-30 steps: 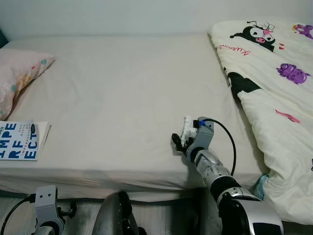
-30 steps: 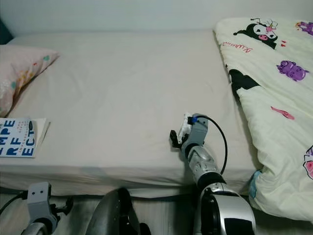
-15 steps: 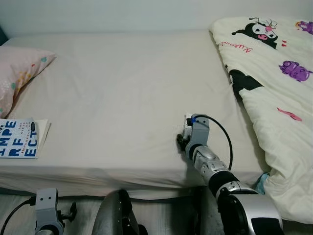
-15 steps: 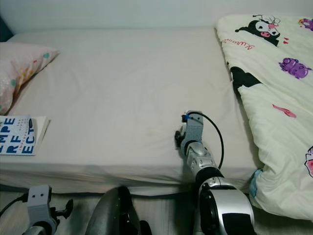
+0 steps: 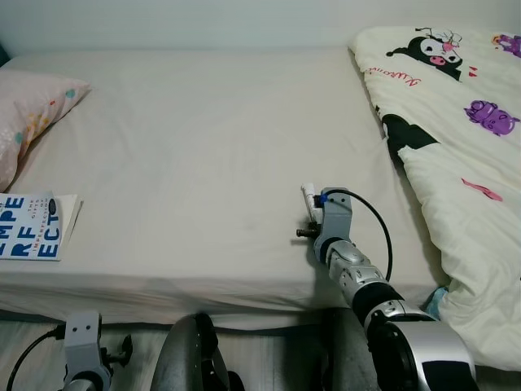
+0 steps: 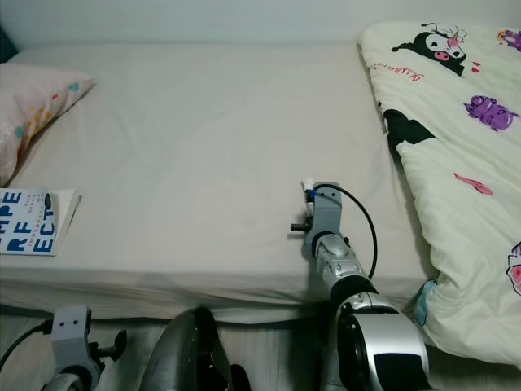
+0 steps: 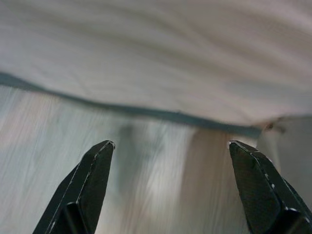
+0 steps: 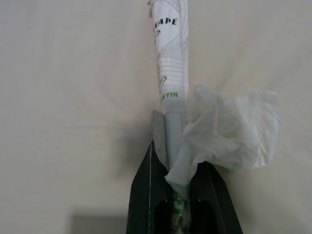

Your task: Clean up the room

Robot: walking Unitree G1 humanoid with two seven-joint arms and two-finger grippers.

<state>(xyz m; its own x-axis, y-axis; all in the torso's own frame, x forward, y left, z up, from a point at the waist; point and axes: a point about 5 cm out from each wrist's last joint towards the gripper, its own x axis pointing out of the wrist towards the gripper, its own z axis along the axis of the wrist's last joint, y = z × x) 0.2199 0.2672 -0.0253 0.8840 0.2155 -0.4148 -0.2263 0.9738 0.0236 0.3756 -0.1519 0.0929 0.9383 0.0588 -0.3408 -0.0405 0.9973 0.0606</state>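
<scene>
Gripper [image 8: 178,168] pinches crumpled tissue [image 8: 229,129], slim printed wrapper [image 8: 170,63].

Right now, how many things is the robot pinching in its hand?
2, both in the right pincer above the bed: a rolled white printed wrapper sticking straight out, and a crumpled white tissue bunched beside it. More may be hidden between the fingers.

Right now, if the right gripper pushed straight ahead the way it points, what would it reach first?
The right gripper, shut on a printed wrapper and crumpled tissue, points low across the bed sheet. Probably just bare sheet; depth is unclear.
</scene>
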